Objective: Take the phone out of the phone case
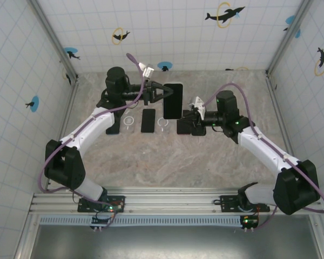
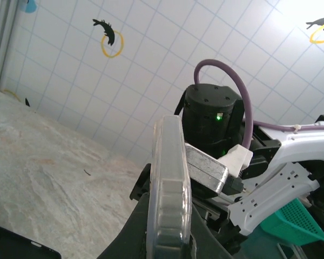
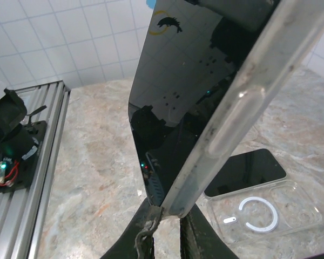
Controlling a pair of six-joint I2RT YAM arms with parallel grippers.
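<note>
Clamps the clear phone case [image 2: 170, 178] by its side edge in the closed left gripper [image 1: 163, 93]; holds the right gripper, still part open, at the lower end of the phone [image 3: 189, 81], still cased. Raised over the far table [image 1: 167, 162], near a spare phone [image 1: 148, 120]; open marble nearer the arms.

Right wrist view crops the phone [image 3: 189, 91] above; left, the clear case [image 2: 170, 189] below.

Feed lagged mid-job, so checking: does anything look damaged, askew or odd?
Nothing stands out. The left gripper is shut and the right gripper still part open on the phone, whose case looks intact. A spare phone and two empty cases lie flat on the table.
</note>
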